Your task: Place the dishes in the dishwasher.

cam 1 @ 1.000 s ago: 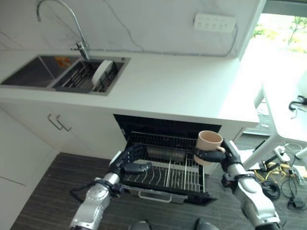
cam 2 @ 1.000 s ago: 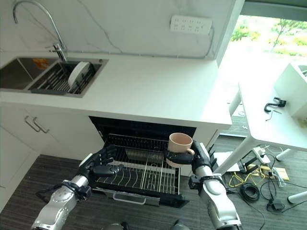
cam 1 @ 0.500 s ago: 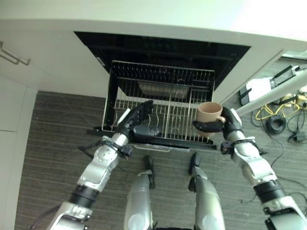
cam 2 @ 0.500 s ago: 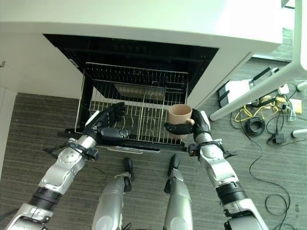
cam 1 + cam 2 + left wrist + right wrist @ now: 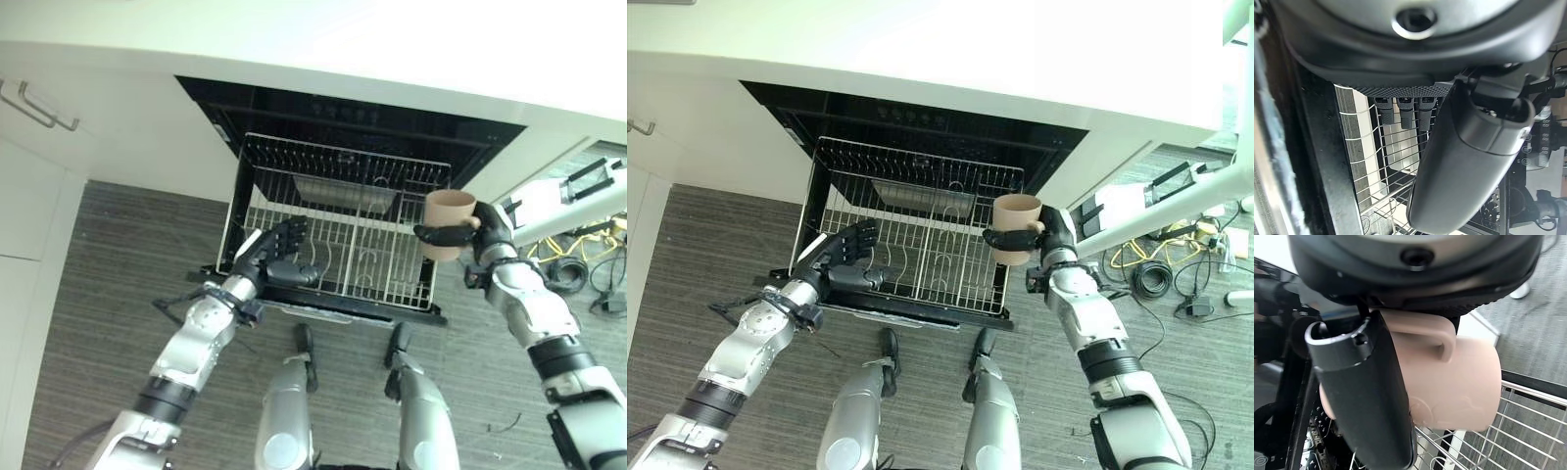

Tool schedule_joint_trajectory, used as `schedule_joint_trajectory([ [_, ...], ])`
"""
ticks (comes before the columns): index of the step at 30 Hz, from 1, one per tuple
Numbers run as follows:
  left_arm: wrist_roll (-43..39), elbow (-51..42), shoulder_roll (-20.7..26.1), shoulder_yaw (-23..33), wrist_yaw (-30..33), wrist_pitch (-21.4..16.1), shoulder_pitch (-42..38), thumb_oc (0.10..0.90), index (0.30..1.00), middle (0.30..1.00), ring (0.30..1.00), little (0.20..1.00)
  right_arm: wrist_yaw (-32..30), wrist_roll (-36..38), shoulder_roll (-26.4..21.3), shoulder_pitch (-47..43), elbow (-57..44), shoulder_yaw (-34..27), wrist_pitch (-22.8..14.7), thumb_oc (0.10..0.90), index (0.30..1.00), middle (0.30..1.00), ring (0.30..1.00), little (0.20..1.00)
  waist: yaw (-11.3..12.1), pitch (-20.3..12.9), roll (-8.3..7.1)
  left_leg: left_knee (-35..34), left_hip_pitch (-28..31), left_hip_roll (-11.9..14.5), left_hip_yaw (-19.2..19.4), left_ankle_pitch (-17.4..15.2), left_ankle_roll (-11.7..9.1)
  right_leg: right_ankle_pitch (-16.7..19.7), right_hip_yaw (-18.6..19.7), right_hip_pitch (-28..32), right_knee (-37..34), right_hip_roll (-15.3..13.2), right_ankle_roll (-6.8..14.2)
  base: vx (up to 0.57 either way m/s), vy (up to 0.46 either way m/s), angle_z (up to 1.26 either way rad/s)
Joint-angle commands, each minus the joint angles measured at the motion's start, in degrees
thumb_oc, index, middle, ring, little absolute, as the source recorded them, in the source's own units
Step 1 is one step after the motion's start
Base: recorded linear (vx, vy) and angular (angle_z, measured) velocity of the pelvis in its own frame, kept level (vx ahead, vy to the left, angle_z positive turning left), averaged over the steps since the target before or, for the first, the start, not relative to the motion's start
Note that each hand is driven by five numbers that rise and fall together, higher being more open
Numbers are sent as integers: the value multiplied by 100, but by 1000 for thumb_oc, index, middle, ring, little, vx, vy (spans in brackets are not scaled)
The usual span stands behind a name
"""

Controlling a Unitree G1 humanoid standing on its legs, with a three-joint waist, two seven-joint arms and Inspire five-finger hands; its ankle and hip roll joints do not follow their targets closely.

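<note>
My left hand (image 5: 277, 260) is at the front left corner of the pulled-out dishwasher rack (image 5: 345, 227). Its fingers (image 5: 1402, 111) reach over the wire rim, partly bent, with the thumb lying across below them. I cannot tell whether they actually grip the wire or just rest on it; nothing else is in that hand.

The rack stands drawn out of the dark dishwasher (image 5: 921, 122) cavity under the white countertop (image 5: 950, 54), over the open floor (image 5: 911, 311). Its wire tines run in rows from front to back, and a shallow metal insert (image 5: 345, 192) lies toward the back. I see no dishes among the tines.

To the right, my right hand (image 5: 1048, 238) is clenched around the beige mug (image 5: 1016, 227). In my right wrist view the thumb lies across the mug's side (image 5: 1449, 382) and the handle sits up against my palm, so the grasp is firm. The mug is upright, open end up, held in the air just past the rack's right edge, near its back corner, above the level of the wires and touching none of them.

Beyond my right arm, white table legs (image 5: 1156, 211) and a tangle of cables (image 5: 1171, 269) lie on the grey striped floor (image 5: 715, 235).
</note>
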Motion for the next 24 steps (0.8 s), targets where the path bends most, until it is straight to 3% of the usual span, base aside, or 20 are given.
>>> schedule_joint_trajectory([
  [1, -101, -143, 167, -320, -57, -125, 233, 800, 900, 900, 900, 900, 9, 318, -404, -273, -31, 61, -122, 400, 300, 300, 300, 300, 177, -602, 104, -166, 46, -176, -96, -664, -21, -1307, -42, -28, 707, -155, 520, 0, 0, 0],
  [3, -84, -142, 177, -352, -55, -126, 204, 800, 900, 900, 900, 900, 55, 389, -390, -333, 99, 87, -74, 447, 371, 371, 371, 371, 199, -582, 119, -166, 36, -191, -123, -662, -18, -1308, -51, -25, 707, -160, 514, 0, 0, 0],
  [5, -106, -132, 180, -381, -46, -116, 169, 800, 900, 900, 900, 900, 70, 507, -371, -363, 189, 127, -10, 800, 900, 900, 900, 900, 214, -572, 129, -166, 27, -205, -148, -654, -16, -1307, -61, -20, 707, -169, 510, 0, 0, 0],
  [17, -163, -212, 154, -474, -76, -95, 180, 800, 900, 900, 900, 900, 7, 898, -283, -380, 129, 59, -21, 800, 900, 900, 900, 900, 232, -545, 185, -166, 19, -268, -207, -671, 1, -1313, -43, -23, 707, -181, 506, 0, 0, 0],
  [24, -153, -326, 41, -511, 20, -140, 266, 800, 900, 900, 900, 900, 89, 1097, -179, -247, -432, -55, 102, 800, 900, 900, 900, 900, 172, -539, 177, -166, 64, -268, -190, -673, 17, -1308, -12, 12, 707, -163, 505, 0, 0, 0],
])
